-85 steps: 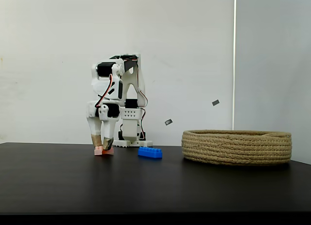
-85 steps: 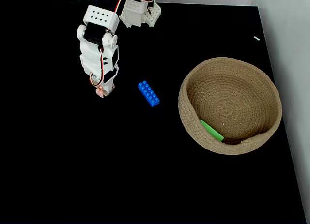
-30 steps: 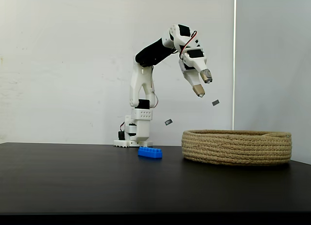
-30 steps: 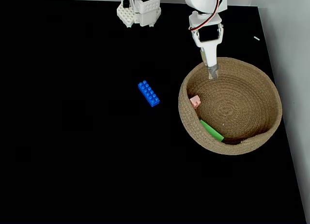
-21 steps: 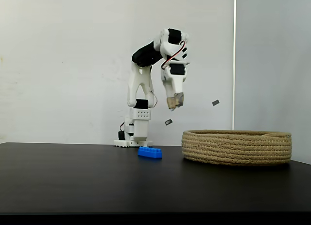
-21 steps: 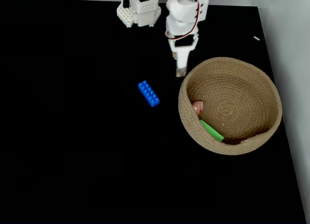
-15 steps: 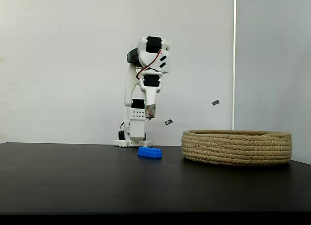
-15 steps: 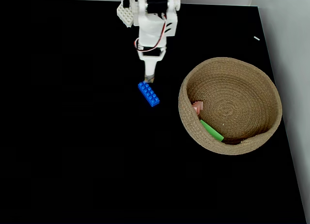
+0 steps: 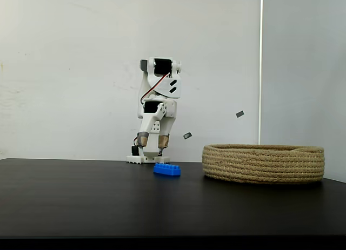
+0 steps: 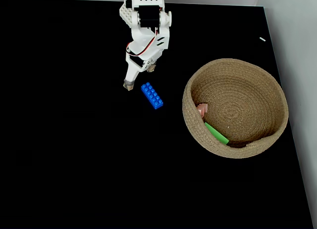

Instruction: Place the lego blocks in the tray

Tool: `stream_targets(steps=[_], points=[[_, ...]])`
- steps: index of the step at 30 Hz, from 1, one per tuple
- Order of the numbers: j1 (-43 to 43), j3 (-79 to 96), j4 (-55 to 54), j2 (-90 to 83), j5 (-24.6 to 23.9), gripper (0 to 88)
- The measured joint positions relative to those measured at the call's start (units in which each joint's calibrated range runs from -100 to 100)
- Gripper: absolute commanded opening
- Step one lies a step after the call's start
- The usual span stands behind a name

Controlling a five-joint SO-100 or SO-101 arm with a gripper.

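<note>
Blue brick (image 10: 152,95) lay flat on the black table (image 10: 74,155), studs up, long axis running diagonally in the top-down fixed view; well clear of the tray (image 10: 277,90) to its right. Judged light, rigid, smooth-sided: likely to skate on the tabletop if nudged, so best pinched across the narrow width near mid-length. Green brick (image 10: 216,133) and pink brick (image 10: 201,111) sat inside the tray against its near-left wall. Gripper (image 10: 138,75) hung just up-left of the blue brick's upper end, fingers spread, nothing between them. In the side-on fixed view, gripper (image 9: 151,142) was above and just left of the blue brick (image 9: 166,169), not touching.
</note>
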Motion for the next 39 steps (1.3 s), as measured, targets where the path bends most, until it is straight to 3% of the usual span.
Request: stream_targets(steps=[16,18,23,30,34,39], points=[[-3.4,-2.8,-6.8,13.8,-3.2,33.7],[-3.5,-4.4,-6.9,16.0,-3.3,27.8],[-3.6,-6.8,-8.4,17.9,-1.8,0.2],[-3.0,-7.0,-9.4,17.3,1.7,0.1],[-3.9,-7.0,-3.7,12.7,1.8,0.1],[-9.1,-6.9,0.2,1.4,-3.6,0.1]])
